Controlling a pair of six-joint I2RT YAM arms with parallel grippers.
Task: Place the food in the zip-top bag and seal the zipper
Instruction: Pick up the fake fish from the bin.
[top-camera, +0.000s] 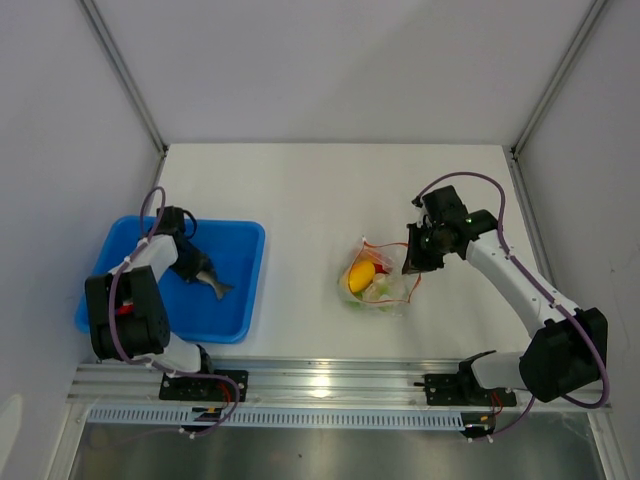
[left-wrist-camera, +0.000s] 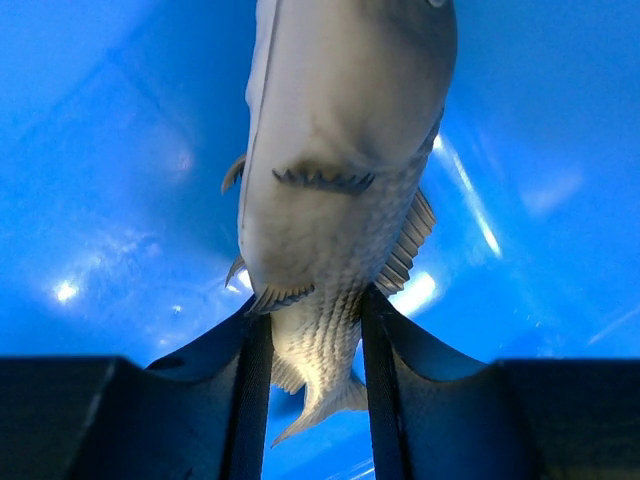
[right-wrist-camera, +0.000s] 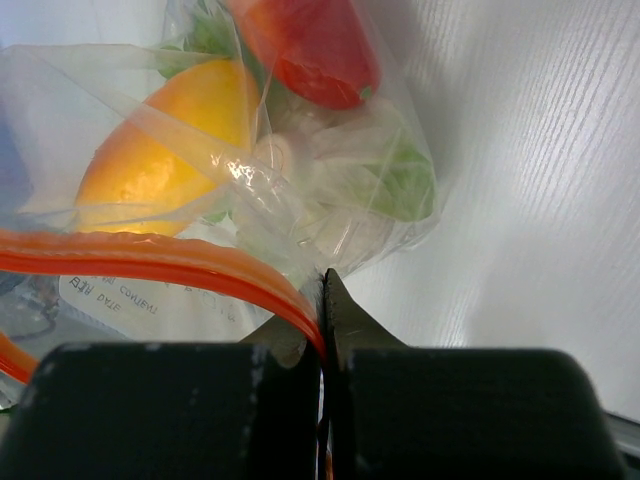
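The left pincer (left-wrist-camera: 312, 318) is down inside the blue tray (left-wrist-camera: 100, 150). Its fingers are partly apart and the narrow tail end of the grey fish (left-wrist-camera: 340, 150) fills the gap between them. Both fingers seem to press on its flanks, so I judge that the fish is gripped.

The long axis of the fish runs across the line on which the fingers close. The tail fin is nearest to the pincer and the thick body stretches ahead of it, away from the fingertips. Held so near the tail, the heavy front part may droop or swing when it is lifted.

Much farther off, to the right of this pincer and well apart from the tray, the zip-top bag (right-wrist-camera: 350, 230) lies on the counter (right-wrist-camera: 520, 150). It already contains a yellow lemon-like piece (right-wrist-camera: 160, 150) and a red piece (right-wrist-camera: 310, 45).

The right pincer (right-wrist-camera: 322, 290) is fully closed on one side of the zipper (right-wrist-camera: 150, 258) and holds the mouth edge. The left arm is clearly the nearer one to the fish, and it must carry the fish across to the right, toward that held mouth. I cannot tell how wide the mouth gapes.
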